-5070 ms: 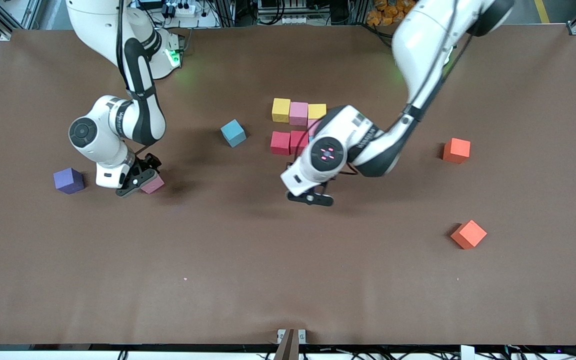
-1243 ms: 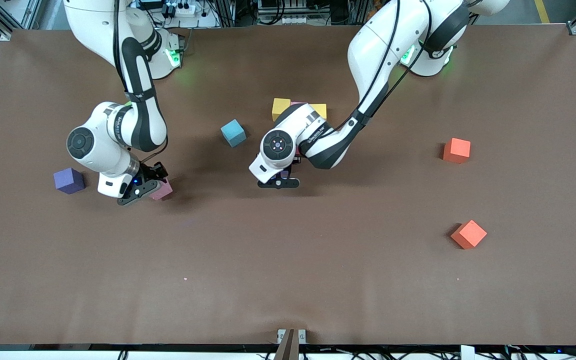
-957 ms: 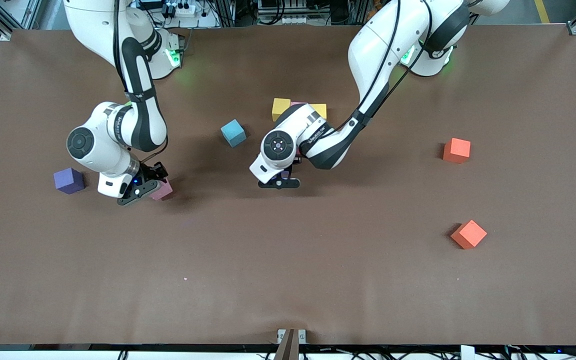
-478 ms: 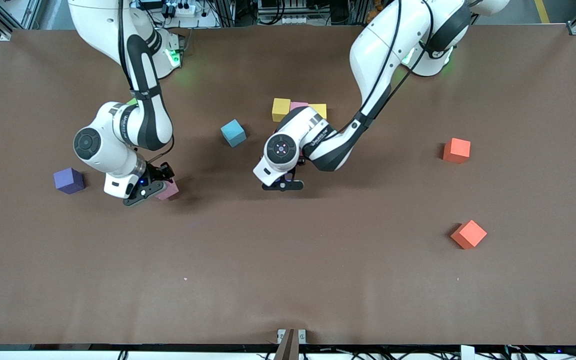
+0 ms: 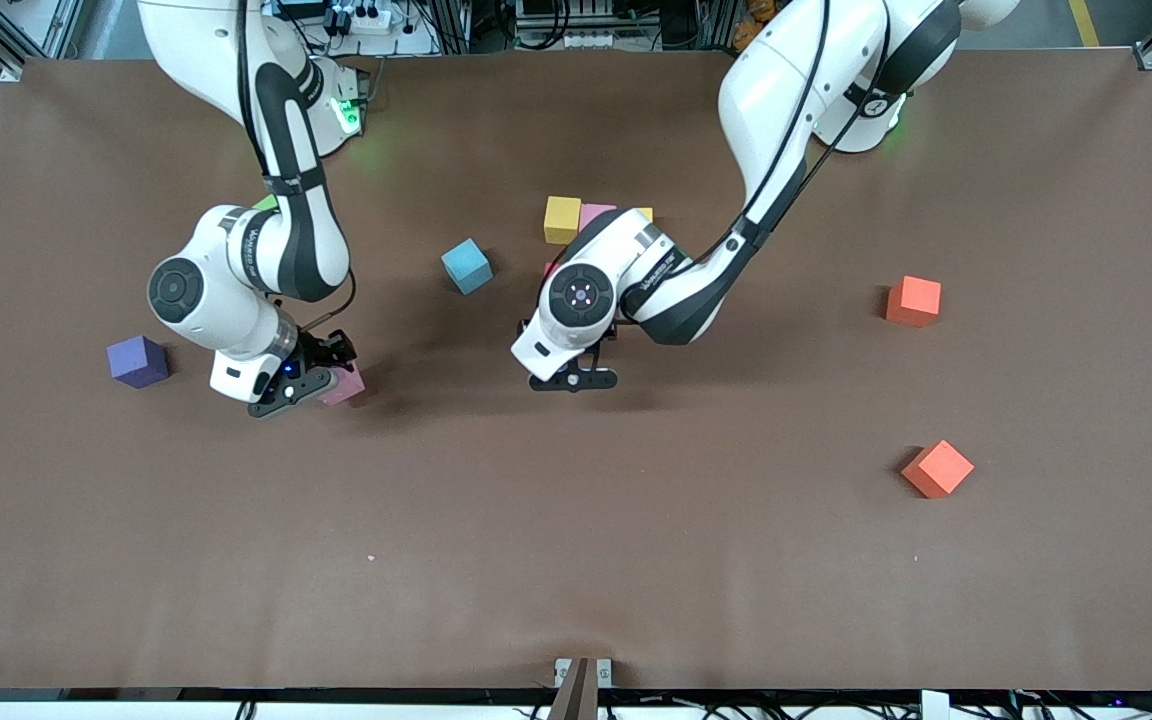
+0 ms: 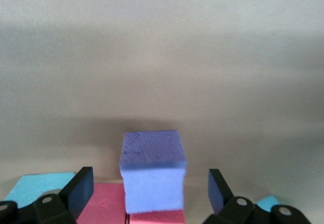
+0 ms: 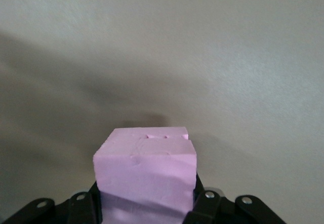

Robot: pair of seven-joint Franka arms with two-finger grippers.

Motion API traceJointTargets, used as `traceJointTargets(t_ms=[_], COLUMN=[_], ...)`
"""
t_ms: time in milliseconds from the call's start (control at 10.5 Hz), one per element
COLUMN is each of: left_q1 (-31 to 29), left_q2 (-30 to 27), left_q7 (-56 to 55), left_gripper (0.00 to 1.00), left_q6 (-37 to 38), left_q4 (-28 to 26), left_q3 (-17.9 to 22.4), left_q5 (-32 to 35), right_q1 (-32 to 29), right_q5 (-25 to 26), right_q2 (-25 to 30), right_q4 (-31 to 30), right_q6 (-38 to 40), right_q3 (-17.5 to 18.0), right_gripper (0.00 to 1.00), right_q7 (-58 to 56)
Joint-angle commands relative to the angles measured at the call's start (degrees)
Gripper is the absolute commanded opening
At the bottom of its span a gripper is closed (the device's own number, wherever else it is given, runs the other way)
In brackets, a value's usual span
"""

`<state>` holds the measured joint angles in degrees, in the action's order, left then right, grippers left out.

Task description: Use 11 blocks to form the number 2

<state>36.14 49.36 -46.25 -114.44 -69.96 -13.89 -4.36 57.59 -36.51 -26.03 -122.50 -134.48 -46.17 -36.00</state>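
**Pink cube clamped, purple cube just let go at the digit**

Blocks look light, stiff, matte, likely grippy; best pinched on two flat opposite faces. Partly built number 2 sits mid-bench, mostly hidden under the left arm. Left hand over it, fingers apart, astride a purple cube beside red ones. Right hand clamped on a pink cube, toward the right arm's end, near another purple cube.

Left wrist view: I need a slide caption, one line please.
Open left gripper straddles a purple block set beside red blocks.
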Motion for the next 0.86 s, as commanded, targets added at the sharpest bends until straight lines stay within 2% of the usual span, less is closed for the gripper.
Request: traceJointTargets(t_ms=[0,96,383,765], left_q1=[-2.9,-4.6,-11.8,-24.1], left_q2=[-6.4,-9.8,-14.6,-18.2], left_q7=[0.6,0.8,4.2,18.3], left_gripper=[1.00,1.00,1.00,1.00], left_q6=[0.6,2.1,12.5,13.5], left_q4=[-1.1,-2.3,-3.1,-10.4], left_q3=[0.1,0.3,0.3,0.6], left_q5=[-2.6,-3.0,-2.2,-0.7], right_q1=[2.9,3.2,3.0,2.7], right_q5=[-0.7,-0.7,-0.7,-0.6], right_q2=[0.3,0.0,-1.4,-7.6], right_q4=[2.0,3.0,7.2,17.1], right_q6=[0.6,0.5,0.5,2.7], right_q3=[0.1,1.2,5.1,9.5], right_gripper=[0.22,0.22,0.22,0.22], right_q7=[7.3,10.5,20.5,35.1])
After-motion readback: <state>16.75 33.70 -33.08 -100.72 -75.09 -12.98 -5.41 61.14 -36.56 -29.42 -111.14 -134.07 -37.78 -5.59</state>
